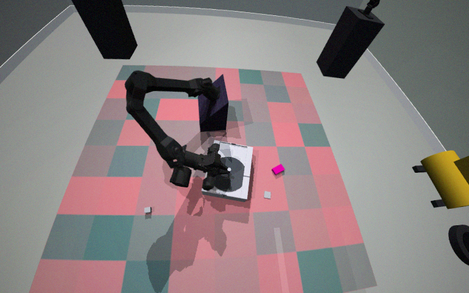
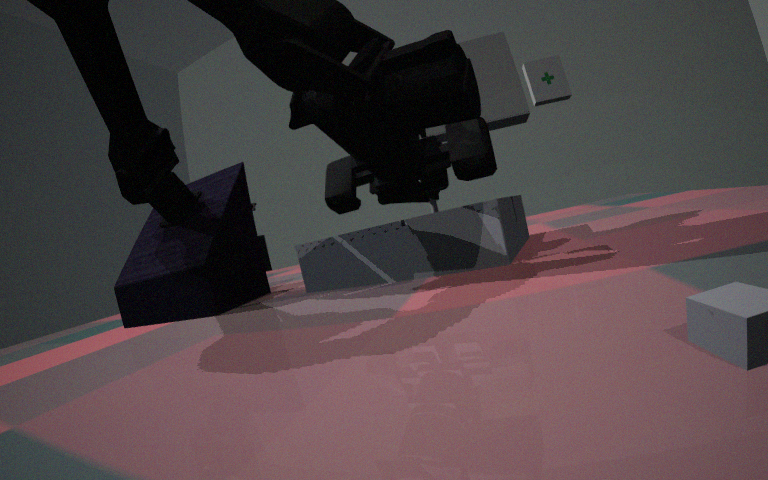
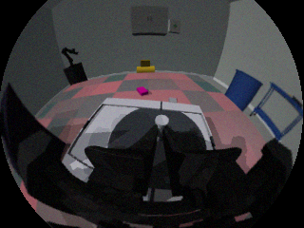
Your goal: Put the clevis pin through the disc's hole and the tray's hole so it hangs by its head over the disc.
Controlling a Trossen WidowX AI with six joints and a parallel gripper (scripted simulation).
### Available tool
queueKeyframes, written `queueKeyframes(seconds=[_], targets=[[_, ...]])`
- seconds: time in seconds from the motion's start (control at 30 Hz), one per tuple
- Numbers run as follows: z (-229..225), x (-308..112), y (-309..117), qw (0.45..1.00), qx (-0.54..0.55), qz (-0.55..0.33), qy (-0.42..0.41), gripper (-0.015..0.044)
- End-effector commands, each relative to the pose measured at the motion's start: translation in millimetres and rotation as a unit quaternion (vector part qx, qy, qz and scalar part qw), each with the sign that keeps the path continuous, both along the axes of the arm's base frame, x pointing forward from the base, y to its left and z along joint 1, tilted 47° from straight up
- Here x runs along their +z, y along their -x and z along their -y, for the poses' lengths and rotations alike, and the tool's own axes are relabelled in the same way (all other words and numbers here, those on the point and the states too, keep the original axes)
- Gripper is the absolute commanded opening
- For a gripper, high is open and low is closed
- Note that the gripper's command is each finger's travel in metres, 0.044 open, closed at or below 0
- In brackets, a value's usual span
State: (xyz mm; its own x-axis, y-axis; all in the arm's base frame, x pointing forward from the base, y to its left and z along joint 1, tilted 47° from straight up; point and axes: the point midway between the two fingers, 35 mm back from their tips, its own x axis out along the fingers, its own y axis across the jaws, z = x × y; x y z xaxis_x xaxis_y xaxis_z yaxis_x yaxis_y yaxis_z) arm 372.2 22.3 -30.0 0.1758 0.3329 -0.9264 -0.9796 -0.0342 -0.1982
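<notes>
Tool (image 1: 227,170) (image 2: 434,198) (image 3: 160,128) pinches the pin (image 1: 228,169) (image 2: 434,205) (image 3: 161,120) over the dark disc (image 1: 237,173) (image 3: 129,129) in the tray (image 1: 249,162) (image 2: 362,257) (image 3: 97,124); whether the pin enters the disc's hole, I cannot tell

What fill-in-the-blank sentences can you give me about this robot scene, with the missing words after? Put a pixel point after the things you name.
The jaws (image 1: 228,170) are shut on the ____.
The disc (image 1: 236,165) (image 3: 138,130) lies inside the ____.
The small block (image 1: 278,169) (image 3: 142,90) beyond the tray (image 1: 248,160) (image 2: 362,260) (image 3: 97,128) is coloured ____.
The cylinder (image 1: 446,179) (image 3: 145,69) at the top view's right edge is ____.

Missing words: pin; tray; magenta; yellow.
</notes>
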Motion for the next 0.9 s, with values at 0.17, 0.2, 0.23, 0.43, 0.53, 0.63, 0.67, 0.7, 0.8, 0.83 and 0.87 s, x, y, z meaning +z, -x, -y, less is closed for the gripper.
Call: queueKeyframes(seconds=[0.17,0.2,0.23,0.43,0.53,0.63,0.67,0.7,0.8,0.83,0.87], targets=[[-0.1,0.0,0.0,1.0,0.0,0.0,0.0,0.0053],[-0.1,0.0,0.0,1.0,0.0,0.0,0.0,0.0079],[-0.1,0.0,0.0,1.0,0.0,0.0,0.0,0.0105],[-0.1,0.0,0.0,1.0,0.0,0.0,0.0,0.016],[-7.5,7.0,1.5,1.0,-0.001,0.0,0.001,0.016],[-13.2,12.4,2.7,1.0,-0.002,-0.001,0.002,0.016],[-13.2,12.4,2.7,1.0,-0.002,-0.001,0.002,0.016],[-13.2,12.4,2.7,1.0,-0.002,-0.001,0.002,0.016],[-9.3,18.8,1.6,1.0,0.002,0.003,-0.001,0.0212],[-6.6,25.6,2.2,1.0,0.002,0.003,-0.001,0.0239],[-3.3,34.5,3.3,1.0,0.002,0.003,-0.001,0.0265]])
